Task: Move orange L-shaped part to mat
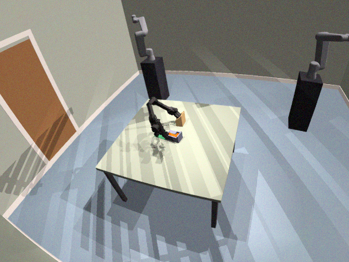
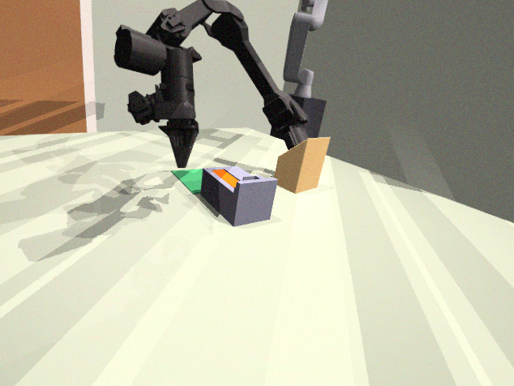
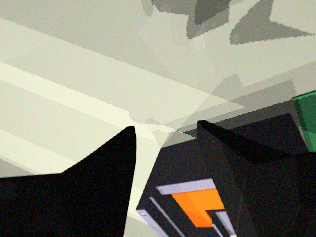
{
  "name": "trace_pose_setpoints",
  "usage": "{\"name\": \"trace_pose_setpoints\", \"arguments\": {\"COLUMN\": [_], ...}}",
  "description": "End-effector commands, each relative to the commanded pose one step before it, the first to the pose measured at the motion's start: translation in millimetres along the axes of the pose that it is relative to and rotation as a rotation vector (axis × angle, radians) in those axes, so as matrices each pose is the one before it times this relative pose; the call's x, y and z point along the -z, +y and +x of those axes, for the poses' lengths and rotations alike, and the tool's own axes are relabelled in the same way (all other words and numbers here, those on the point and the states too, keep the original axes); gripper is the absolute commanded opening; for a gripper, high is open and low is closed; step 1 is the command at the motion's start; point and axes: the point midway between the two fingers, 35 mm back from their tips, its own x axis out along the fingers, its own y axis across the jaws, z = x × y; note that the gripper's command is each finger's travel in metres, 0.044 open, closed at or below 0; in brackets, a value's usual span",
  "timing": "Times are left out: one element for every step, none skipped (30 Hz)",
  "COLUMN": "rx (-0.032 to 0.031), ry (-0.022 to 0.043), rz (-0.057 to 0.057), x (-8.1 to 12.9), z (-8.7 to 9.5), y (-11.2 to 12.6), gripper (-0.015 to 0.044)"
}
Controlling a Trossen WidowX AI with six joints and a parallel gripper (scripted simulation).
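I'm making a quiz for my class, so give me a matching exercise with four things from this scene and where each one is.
Things:
1. orange L-shaped part
2. flat green mat
3. tan wedge block
4. black parallel-jaw gripper

Places or states:
A. beside the grey tray, at the arm's base
B. fingers apart, empty, pointing down
C. in the tray's pocket
D. flat on the table against the tray

Pairs: 1-C, 2-D, 3-A, 4-B
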Motion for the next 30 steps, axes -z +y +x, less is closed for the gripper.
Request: {"name": "trace_pose_setpoints", "arguments": {"rx": [0.11811,0.03169,0.03258,0.03302,0.03424,0.03493,0.03536,0.02826,0.01729,0.0058,0.0,0.0,0.0,0.0,-0.00018,-0.00026,-0.00026,-0.0001,0.00014,0.00053,0.00099,0.00087,0.00033,0.0,0.0,0.0,0.0,-0.00001,-0.00001,-0.00001], "ry": [0.02152,-0.00048,-0.00329,-0.00617,-0.00884,-0.01163,-0.0143,-0.01318,-0.0088,-0.00308,0.0,0.0,0.0,0.0,-0.00005,-0.00009,-0.00015,-0.00017,-0.0002,-0.00023,-0.00021,-0.00011,-0.00003,0.0,0.0,0.0,0.0,0.0,-0.00001,-0.00001], "rz": [-0.1595,-0.0407,-0.0407,-0.041,-0.0404,-0.0401,-0.0395,-0.0309,-0.0186,-0.0062,0.0,0.0,0.0,0.0,0.0,0.0,0.0,0.0,0.0001,0.0002,0.0002,0.0002,0.0001,0.0,0.0,0.0,0.0,0.0,0.0,0.0], "x": [55.17,13.02,12.64,12.38,11.85,11.46,11.0,8.38,4.94,1.62,0.0,0.0,0.0,0.0,-0.31,-0.48,-0.58,-0.43,-0.22,0.17,0.68,0.72,0.29,0.0,0.0,0.0,0.0,-0.01,-0.03,-0.04], "z": [-5.22,-2.11,-2.39,-2.69,-2.96,-3.26,-3.54,-3.02,-1.95,-0.67,0.0,0.0,0.0,0.0,3.17,5.49,8.21,9.17,10.75,12.87,13.3,8.5,2.82,0.0,0.0,0.0,0.0,0.28,0.53,0.8], "y": [23.92,5.85,5.51,5.32,4.84,4.52,4.2,3.12,1.82,0.6,0.0,0.0,0.0,0.0,0.28,0.42,0.48,0.31,0.08,-0.32,-0.8,-0.76,-0.3,0.0,0.0,0.0,0.0,0.01,0.02,0.03], "gripper": [0.018,0.018,0.018,0.018,0.018,0.018,0.018,0.018,0.018,0.018,0.018,0.018,0.018,0.018,0.018,0.018,0.018,0.018,0.018,0.018,0.018,0.018,0.018,0.018,0.018,0.018,0.018,0.018,0.018,0.018]}}
